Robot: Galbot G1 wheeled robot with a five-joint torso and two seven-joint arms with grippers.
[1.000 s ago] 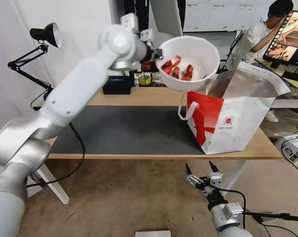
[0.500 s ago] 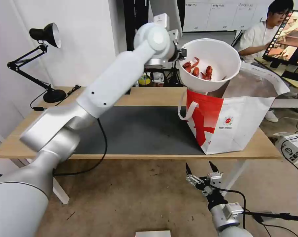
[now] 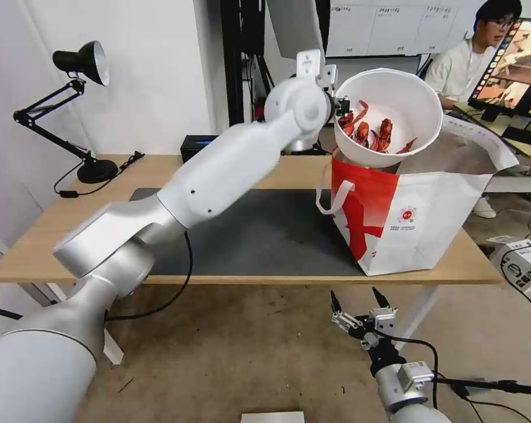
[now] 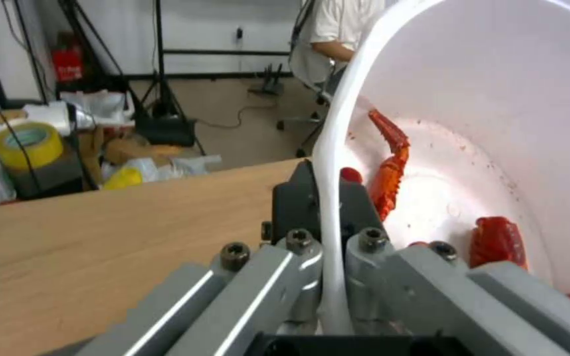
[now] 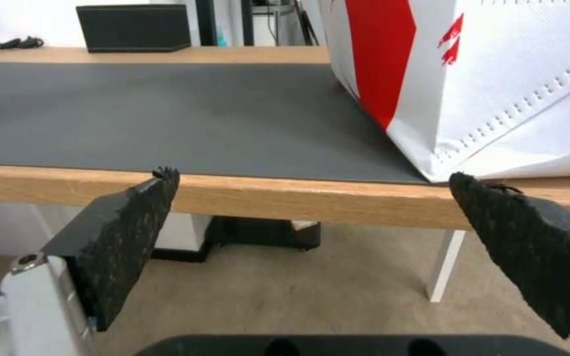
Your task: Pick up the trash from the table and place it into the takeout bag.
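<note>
Head view: left arm stretched long across the table (image 3: 54, 223), its left gripper (image 3: 338, 110) clamped on the near-left rim of the white bowl (image 3: 415, 106). The bowl is tilted, mouth turned toward the camera, held above the open top of the takeout bag (image 3: 430, 223), with its underside just over the bag's left edge. Red crayfish shells (image 3: 371, 132) lie heaped in the low side of the bowl. The bag stands on the table's right end, half on the dark grey mat (image 3: 265, 235), showing silver lining, a white strap handle and a small round logo too small to read. Behind the arm sits a black box (image 3: 196, 144); a black desk lamp (image 3: 80, 61) stands at the table's far-left corner. The right gripper (image 3: 362, 301) is held in front of the table's front edge, at about table-top height, its 2 fingers spread and empty.

Left wrist view: both fingers (image 4: 354, 202) pinch the bowl's thin white rim (image 4: 328, 163), with shells just inside it.

Right wrist view: the 2 black pads (image 5: 126, 217) stand wide apart, facing the table edge, mat and bag corner.
</note>
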